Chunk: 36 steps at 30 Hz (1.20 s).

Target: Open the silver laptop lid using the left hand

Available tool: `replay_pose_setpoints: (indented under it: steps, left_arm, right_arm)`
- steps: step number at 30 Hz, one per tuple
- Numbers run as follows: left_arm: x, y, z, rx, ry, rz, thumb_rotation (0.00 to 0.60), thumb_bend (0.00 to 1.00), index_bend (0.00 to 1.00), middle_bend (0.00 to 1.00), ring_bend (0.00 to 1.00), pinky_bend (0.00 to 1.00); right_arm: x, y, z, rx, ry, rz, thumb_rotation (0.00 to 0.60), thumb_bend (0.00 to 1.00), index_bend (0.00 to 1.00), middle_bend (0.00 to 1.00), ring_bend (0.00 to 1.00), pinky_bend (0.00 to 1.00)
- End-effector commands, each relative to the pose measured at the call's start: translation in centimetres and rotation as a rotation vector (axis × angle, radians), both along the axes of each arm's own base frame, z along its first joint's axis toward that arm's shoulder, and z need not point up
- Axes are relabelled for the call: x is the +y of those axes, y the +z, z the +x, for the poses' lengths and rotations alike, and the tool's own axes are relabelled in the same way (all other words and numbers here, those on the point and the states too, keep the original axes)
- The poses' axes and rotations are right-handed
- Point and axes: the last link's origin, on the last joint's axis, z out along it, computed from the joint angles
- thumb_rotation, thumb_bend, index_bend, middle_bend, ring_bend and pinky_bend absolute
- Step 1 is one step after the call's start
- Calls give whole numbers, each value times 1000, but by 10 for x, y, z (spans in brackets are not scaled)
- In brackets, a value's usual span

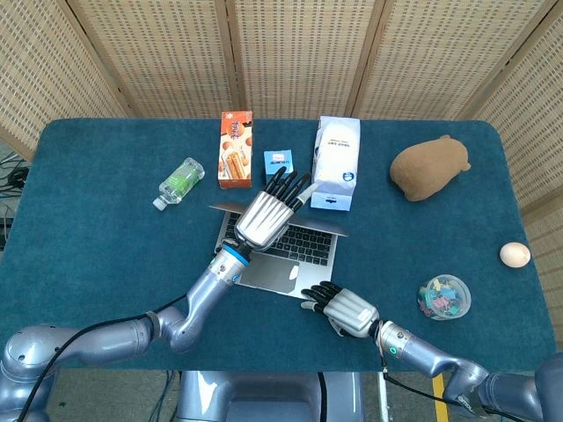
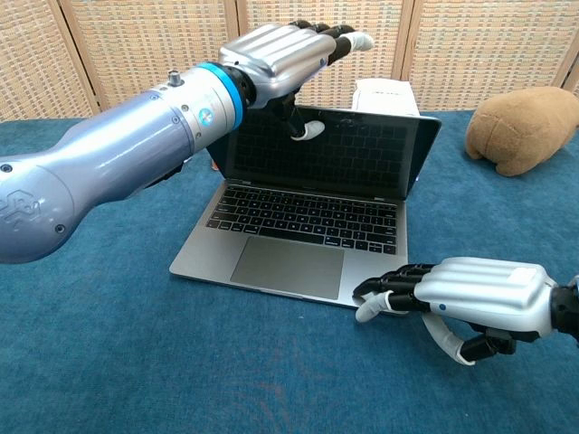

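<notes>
The silver laptop point(image 1: 290, 251) point(image 2: 298, 235) sits mid-table, its lid point(image 2: 353, 154) raised not quite upright and the dark screen facing me. My left hand point(image 1: 266, 216) point(image 2: 276, 50) holds the lid's top edge: the thumb presses the screen's inner face while the straight fingers point(image 1: 290, 186) reach over the back. My right hand point(image 1: 341, 309) point(image 2: 470, 294) lies on the table by the base's front right corner, with bent fingertips point(image 2: 384, 291) touching that corner and nothing in its grasp.
Behind the laptop stand a green bottle point(image 1: 180, 180), an orange snack box point(image 1: 235, 149), a small blue box point(image 1: 279, 169) and a white bag point(image 1: 336, 163). A brown plush point(image 1: 428, 167), an egg point(image 1: 515, 255) and a clip container point(image 1: 444, 296) sit right.
</notes>
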Motion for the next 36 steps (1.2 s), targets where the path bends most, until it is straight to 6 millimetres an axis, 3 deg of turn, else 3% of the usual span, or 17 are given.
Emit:
replay_pose_setpoints:
  steps: [1,21,29,36]
  left_arm:
    - [4,3,3,-3,5,10,600,380,0,0,0,0]
    - [31,11,37,-9,41,64,600,381,0,0,0,0]
    - [37,6,55,-12,55,70,600,380,0,0,0,0]
    - [43,-2,57,11,71,73,600,381,0,0,0,0]
  right_arm:
    - [0,0,0,0,4,5,600,1000,148,49,0,107]
    - [3,-2,6,17,54,19,600,1000,148,53,0,107]
    - [3,0,10,33,91,5,600,1000,148,53,0,107]
    - [3,1,8,52,101,0,600,1000,148,53,0,107]
